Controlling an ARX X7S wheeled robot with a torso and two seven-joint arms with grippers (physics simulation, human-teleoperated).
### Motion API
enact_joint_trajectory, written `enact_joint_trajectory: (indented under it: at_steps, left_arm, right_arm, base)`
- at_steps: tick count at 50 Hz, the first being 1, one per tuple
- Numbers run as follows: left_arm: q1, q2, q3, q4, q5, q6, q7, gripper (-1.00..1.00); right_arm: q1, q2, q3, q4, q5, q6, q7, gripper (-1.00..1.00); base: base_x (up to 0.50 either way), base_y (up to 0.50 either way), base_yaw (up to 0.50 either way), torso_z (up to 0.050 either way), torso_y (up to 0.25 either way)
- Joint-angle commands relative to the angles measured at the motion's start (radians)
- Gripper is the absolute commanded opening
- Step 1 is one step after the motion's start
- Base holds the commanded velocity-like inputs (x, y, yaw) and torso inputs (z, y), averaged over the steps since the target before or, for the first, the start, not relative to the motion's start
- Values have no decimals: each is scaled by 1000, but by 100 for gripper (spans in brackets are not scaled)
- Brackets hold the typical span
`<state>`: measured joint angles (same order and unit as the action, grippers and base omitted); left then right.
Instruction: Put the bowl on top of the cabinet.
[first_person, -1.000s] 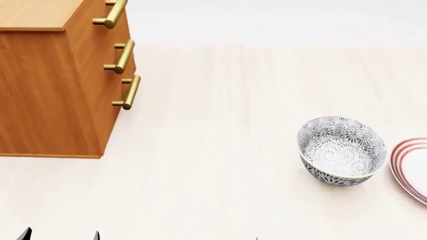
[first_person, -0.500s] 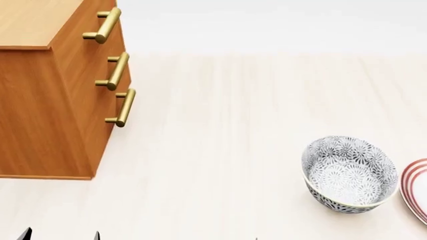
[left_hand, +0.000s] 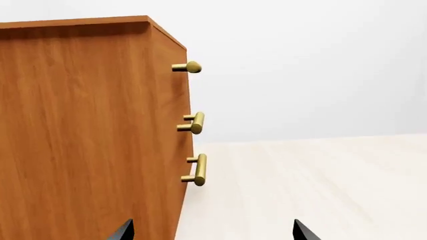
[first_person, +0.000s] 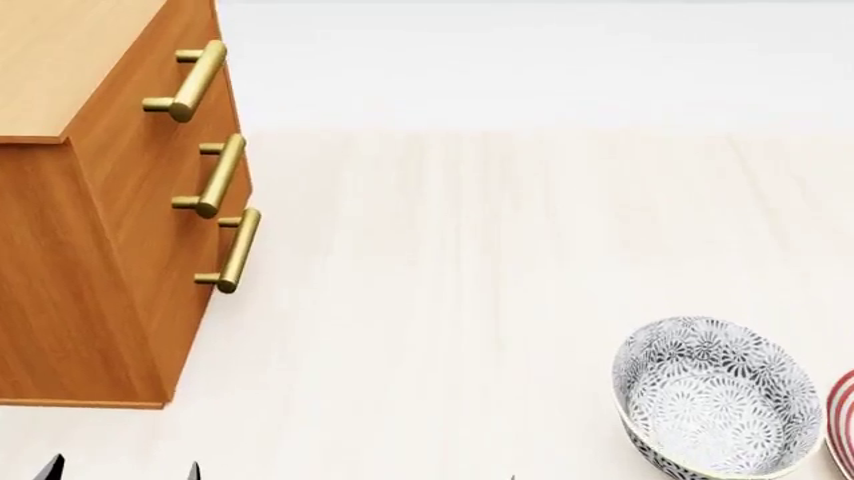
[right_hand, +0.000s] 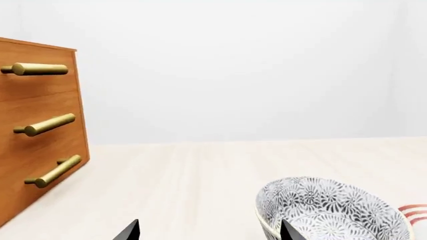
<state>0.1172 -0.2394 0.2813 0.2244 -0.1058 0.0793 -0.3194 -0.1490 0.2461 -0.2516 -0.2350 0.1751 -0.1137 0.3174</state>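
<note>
Still pre-grasp. Bowl (first_person: 717, 400) sitting free on table near a red-ringed plate (first_person: 843, 420), well apart from cabinet (first_person: 94, 200). Right gripper (right_hand: 208, 231) spread wide, empty, still some way short of bowl rim. Left gripper (left_hand: 212, 232) likewise open, empty. Next: keep moving closer to bowl.

Cabinet (first_person: 94, 250) far left; bowl (first_person: 717, 400) near right, plate (first_person: 843, 420) beside.

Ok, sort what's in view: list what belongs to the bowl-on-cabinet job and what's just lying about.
Belongs to the job:
- bowl, grey floral, sitting on the table
- cabinet, wooden, three brass handles

Just lying about:
- red-ringed plate, beside the bowl, mostly cut off at the edge of the head view
</note>
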Motion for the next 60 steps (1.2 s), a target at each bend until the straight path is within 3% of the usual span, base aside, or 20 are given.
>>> enact_joint_trajectory:
  at_steps: [1,33,60]
  left_arm:
    - [-1,-4,5,0,-1,1,-7,100]
    - [-3,-17,16,4,-9,2,-21,100]
    - [-6,-26,26,-2,-15,9,-30,100]
  right_arm:
    - [0,6,-5,0,3,-3,7,100]
    - [3,13,-18,3,6,-14,21,100]
    - [8,22,-29,14,3,-25,30,100]
  base:
    - [195,0,0,0,0]
    - [198,0,0,0,0]
    - [21,0,0,0,0]
